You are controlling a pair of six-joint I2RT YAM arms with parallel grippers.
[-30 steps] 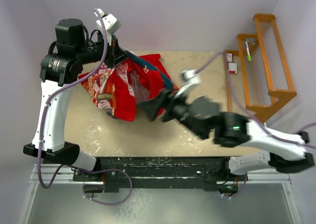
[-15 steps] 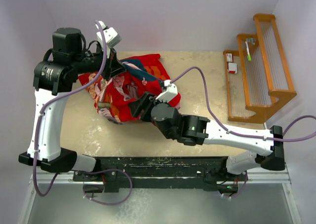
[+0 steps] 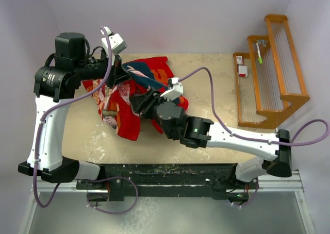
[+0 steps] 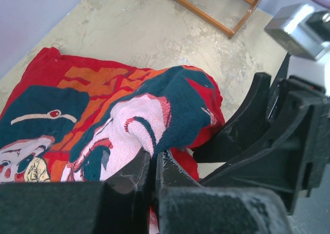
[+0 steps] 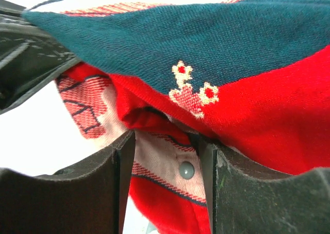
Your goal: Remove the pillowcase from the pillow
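Observation:
The red-orange pillowcase [image 3: 126, 118] lies bunched on the left half of the table, its cartoon faces partly showing [image 4: 46, 136]. My left gripper [image 3: 119, 69] is shut on a raised fold of its white and teal cloth [image 4: 153, 164] at the back edge of the bundle. My right gripper [image 3: 135, 101] has reached into the bundle from the right. Its jaws stand apart around a pinkish inner hem with a grey snap button [image 5: 166, 159], under a teal and red flap [image 5: 247, 105]. The pillow is hidden.
A wooden rack [image 3: 278, 69] stands at the right edge of the beige table [image 3: 211, 79], with a small white and red object [image 3: 241, 66] at its back left corner. Walls close off the back and left. The right arm's black body [image 4: 278, 136] sits close to my left gripper.
My right arm has swung left across the table into the pillowcase, and its jaws have narrowed around the inner hem. My left gripper keeps its hold, barely moved.

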